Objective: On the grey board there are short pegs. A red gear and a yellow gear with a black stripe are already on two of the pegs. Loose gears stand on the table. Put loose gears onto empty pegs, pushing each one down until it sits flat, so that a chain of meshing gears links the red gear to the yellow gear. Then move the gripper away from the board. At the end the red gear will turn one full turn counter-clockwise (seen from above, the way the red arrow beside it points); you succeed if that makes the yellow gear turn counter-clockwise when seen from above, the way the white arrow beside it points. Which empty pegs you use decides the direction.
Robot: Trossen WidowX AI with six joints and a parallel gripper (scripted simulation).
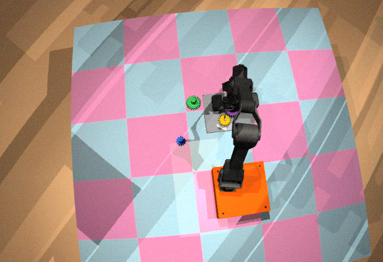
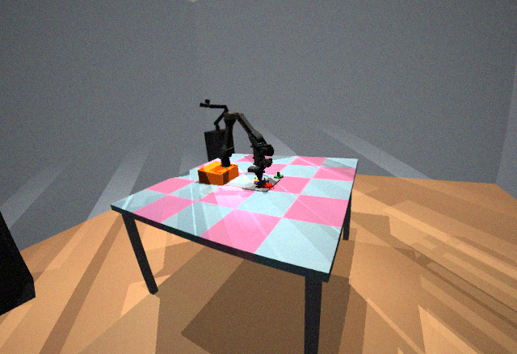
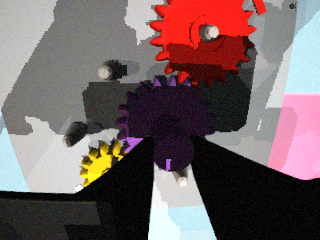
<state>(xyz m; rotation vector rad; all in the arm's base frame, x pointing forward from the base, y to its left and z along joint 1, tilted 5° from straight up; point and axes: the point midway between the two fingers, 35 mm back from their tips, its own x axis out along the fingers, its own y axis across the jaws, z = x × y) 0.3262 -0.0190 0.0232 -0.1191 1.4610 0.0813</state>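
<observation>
Where fingers grip, purple gear's (image 3: 165,107) seating hidden

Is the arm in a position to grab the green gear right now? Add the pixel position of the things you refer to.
Probably not yet: the pincer (image 3: 171,144) is shut on the purple gear (image 1: 231,113) (image 3: 167,107), which would need releasing first. Otherwise, the green gear (image 1: 193,101) (image 2: 278,175) stands beside the board, apparently unobstructed.

- Around me I see grey-blue walls (image 2: 355,70).
- Below lies a brown wood-look floor (image 1: 27,104) (image 2: 397,233).
- My surface (image 1: 154,89) (image 2: 304,233) is checkered pink and pale blue, on dark legs (image 2: 140,254).
- Slanting light and shadow streak everything.
</observation>
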